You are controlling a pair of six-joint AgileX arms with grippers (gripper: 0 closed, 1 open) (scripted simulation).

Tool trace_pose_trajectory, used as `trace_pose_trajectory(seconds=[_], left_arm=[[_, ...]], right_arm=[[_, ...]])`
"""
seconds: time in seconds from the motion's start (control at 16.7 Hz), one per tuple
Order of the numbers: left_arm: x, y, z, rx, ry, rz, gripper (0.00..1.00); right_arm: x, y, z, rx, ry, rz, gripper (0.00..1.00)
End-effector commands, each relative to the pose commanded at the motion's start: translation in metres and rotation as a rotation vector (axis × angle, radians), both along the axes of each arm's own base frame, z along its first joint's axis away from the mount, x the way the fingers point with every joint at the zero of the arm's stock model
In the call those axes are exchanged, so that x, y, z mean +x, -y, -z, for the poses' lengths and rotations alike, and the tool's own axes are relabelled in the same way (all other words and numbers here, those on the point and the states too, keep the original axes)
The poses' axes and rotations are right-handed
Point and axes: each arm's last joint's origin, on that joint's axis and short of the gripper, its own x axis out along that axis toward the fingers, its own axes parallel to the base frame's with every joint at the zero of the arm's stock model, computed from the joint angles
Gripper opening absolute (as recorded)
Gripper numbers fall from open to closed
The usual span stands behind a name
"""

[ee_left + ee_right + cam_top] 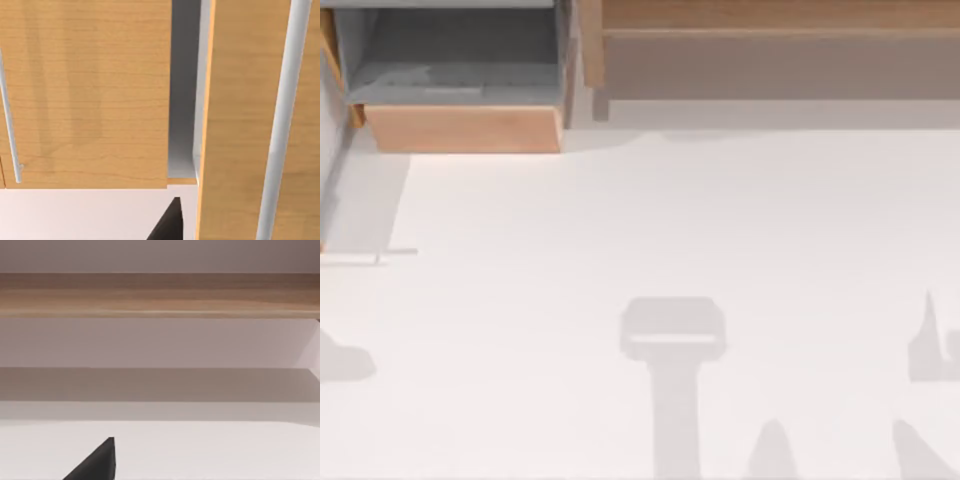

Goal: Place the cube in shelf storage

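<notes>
Checking progress: cannot tell where cube is, so cannot log the placing as done or pending. Find no cube on the bare tabletop nor in the visible part of the shelf recess; judge the job either finished deep in the recess or held up elsewhere.

Note shelf along tabletop's far edge, running from mid-edge to the far right corner; smaller grey-lined box at the far left corner.

Note left gripper as a dark tip low in the left wrist view, close to wood fronts with pale bar handles, a narrow grey gap between them. Open or closed: cannot tell.

Note right gripper as a dark tip in the right wrist view, aimed level at the shelf plank and the shadowed recess under it, table surface between. Open or closed: cannot tell.

Read arm shadows along tabletop's near edge.
</notes>
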Motion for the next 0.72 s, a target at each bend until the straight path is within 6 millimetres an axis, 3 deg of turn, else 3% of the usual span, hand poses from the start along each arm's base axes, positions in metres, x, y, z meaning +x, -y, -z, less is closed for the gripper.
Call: trace_pose_trajectory(seconds=[0.12, 0.72], left_arm=[[0.0, 0.0, 0.0, 0.0, 0.0, 0.0, 1.0], [-0.004, -0.0001, -0.0001, 0.001, 0.001, 0.001, 1.0]], right_arm=[[0.0, 0.0, 0.0, 0.0, 0.0, 0.0, 1.0], [0.0, 0.0, 0.0, 0.0, 0.0, 0.0, 1.0]])
